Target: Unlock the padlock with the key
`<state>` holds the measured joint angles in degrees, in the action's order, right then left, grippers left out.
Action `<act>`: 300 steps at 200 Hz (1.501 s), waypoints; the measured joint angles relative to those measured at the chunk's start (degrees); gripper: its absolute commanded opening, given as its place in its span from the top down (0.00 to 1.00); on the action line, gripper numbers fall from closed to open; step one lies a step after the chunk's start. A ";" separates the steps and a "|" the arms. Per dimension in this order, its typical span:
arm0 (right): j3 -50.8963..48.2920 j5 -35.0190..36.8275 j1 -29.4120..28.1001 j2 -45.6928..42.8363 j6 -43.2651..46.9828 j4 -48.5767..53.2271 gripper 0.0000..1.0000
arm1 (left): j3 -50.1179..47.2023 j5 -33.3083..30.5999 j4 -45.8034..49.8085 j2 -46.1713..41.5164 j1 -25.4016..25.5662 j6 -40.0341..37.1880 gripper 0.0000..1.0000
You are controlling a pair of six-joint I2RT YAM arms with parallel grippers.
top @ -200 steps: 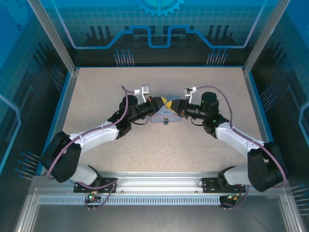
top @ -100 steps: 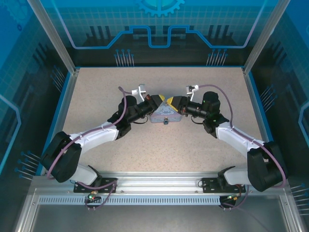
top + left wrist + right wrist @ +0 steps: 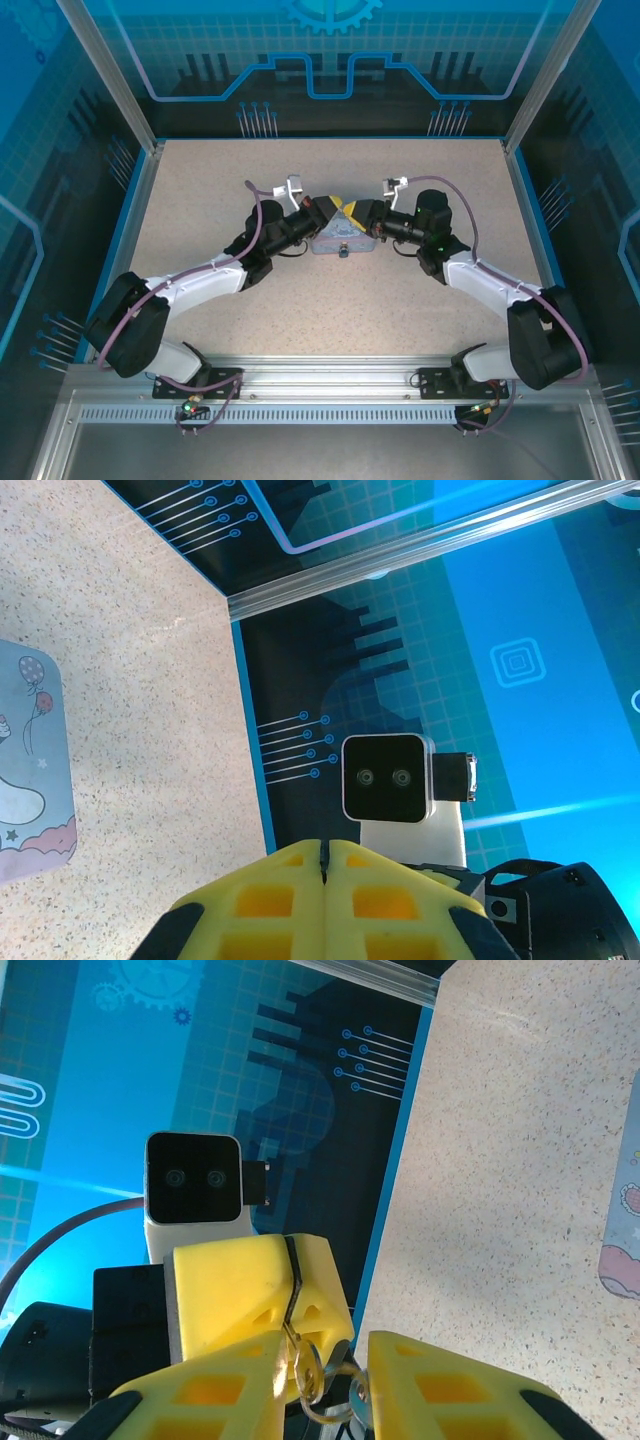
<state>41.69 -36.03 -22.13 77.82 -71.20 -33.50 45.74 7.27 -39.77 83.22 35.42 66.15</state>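
1. The left gripper (image 3: pixel 326 211) is pressing its two yellow fingers (image 3: pixel 290 890) tight together, with no gap between them.
2. In the right wrist view, a thin dark metal strip is sitting in the crack between those fingers. It looks like the key (image 3: pixel 290 1290), so the left gripper is pinching the key.
3. A small wire ring (image 3: pixel 305 1365) is hanging down from the key.
4. The right gripper (image 3: pixel 357 212) is holding its yellow fingers (image 3: pixel 450 1385) apart, with a gap between them.
5. The wire ring and a small silvery loop (image 3: pixel 355 1397) are sitting in that gap. The right fingers are not squeezing anything.
6. I cannot tell if the silvery loop is part of the padlock. Its dark body is too small to pick out.
7. The two grippers are meeting tip to tip, the left one on the left and the right one on the right, almost touching.
8. They are hanging high above the far edge of a pale blue tin box (image 3: pixel 340 242).
9. The box is lying flat in the middle of a speckled sandy table (image 3: pixel 300 310).
10. Blue walls (image 3: pixel 330 60) with line patterns are standing around the table, and a metal rail (image 3: pixel 320 375) is running along the near edge.
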 measured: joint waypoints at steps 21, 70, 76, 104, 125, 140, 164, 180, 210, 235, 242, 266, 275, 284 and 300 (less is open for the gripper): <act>0.00 -0.02 0.00 0.24 -0.28 -0.46 0.77 | 0.00 -0.13 0.00 0.00 0.00 0.00 1.00; 0.00 -0.09 0.00 0.33 -0.57 -1.31 0.84 | -0.04 -0.42 0.00 0.09 0.00 0.00 1.00; 0.00 -0.09 0.00 0.33 -0.61 -1.29 0.84 | -0.04 -0.42 0.00 0.11 0.00 0.00 1.00; 0.00 -0.09 0.00 0.35 -0.61 -1.31 0.86 | -0.04 -0.61 -0.24 0.26 0.02 0.00 1.00; 0.00 -0.07 0.00 0.42 -0.66 -1.38 0.87 | -0.07 -0.83 -0.44 0.37 0.02 0.00 1.00; 0.00 -0.07 0.00 0.44 -0.74 -1.51 0.85 | -0.07 -1.03 -0.46 0.39 0.11 0.00 1.00; 0.00 -0.20 0.00 0.57 -0.83 -1.70 0.84 | -0.07 -1.05 -0.63 0.44 0.11 0.00 1.00; 0.00 -0.24 0.00 0.59 -0.83 -1.75 0.85 | -0.07 -1.09 -0.81 0.55 0.15 0.00 1.00; 0.00 -0.22 0.00 0.61 -0.83 -1.70 0.85 | -0.07 -1.51 -1.51 1.07 0.28 0.00 1.00; 0.00 -0.22 0.00 0.85 -0.83 -1.73 0.86 | -0.04 -1.73 -1.70 1.25 0.33 0.00 1.00; 0.00 -0.22 0.00 0.87 -0.83 -1.73 0.87 | -0.07 -1.90 -1.70 1.29 0.33 0.00 1.00; 0.02 -0.22 0.00 0.92 -0.85 -1.75 0.88 | -0.07 -2.08 -1.70 1.36 0.33 0.00 1.00; 0.00 -0.22 0.00 0.92 -0.85 -1.73 0.88 | -0.07 -2.12 -1.73 1.40 0.33 0.00 1.00; 0.02 -0.22 0.00 0.92 -0.85 -1.73 0.87 | -0.07 -2.12 -1.75 1.46 0.33 0.00 1.00; 0.02 -0.24 0.00 0.94 -0.85 -1.75 0.86 | -0.07 -2.14 -1.99 1.55 0.33 0.00 1.00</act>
<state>41.71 -36.27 -22.13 78.76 -72.05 -35.24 45.67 5.13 -41.76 84.77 35.75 66.15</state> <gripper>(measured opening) 0.131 0.053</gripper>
